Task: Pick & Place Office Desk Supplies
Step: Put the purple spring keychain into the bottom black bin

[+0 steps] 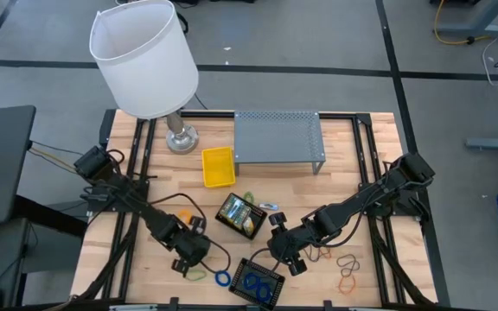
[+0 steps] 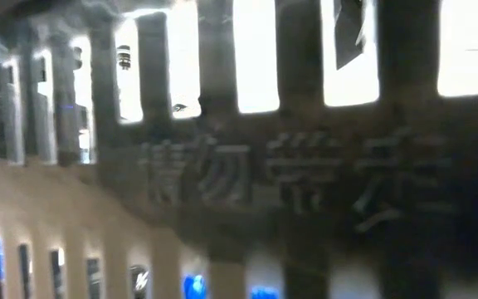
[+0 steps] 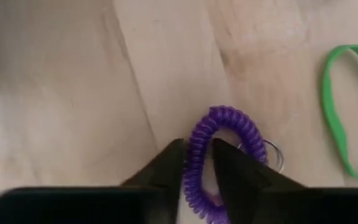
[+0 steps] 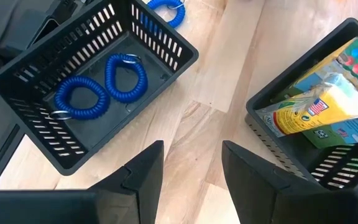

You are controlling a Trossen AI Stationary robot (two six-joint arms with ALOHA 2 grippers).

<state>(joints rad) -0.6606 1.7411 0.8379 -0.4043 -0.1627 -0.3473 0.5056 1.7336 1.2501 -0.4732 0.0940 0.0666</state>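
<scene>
At the desk's near edge, left of centre, the left gripper is low over the wood w/ its fingers closing around a purple coil band: one strand of the loop sits between the two tips, rest of the loop curving out beyond them, a small metal ring on its far side. Whether it's pinched tight yet, can't tell. A green rubber band lies flat nearby, apart from the coil. Right gripper hovers open, nothing held, above bare wood btwn two black mesh baskets: one basket w/ two blue coil bands inside, other basket w/ crayon boxes. Another blue coil lies just outside the first basket.
</scene>
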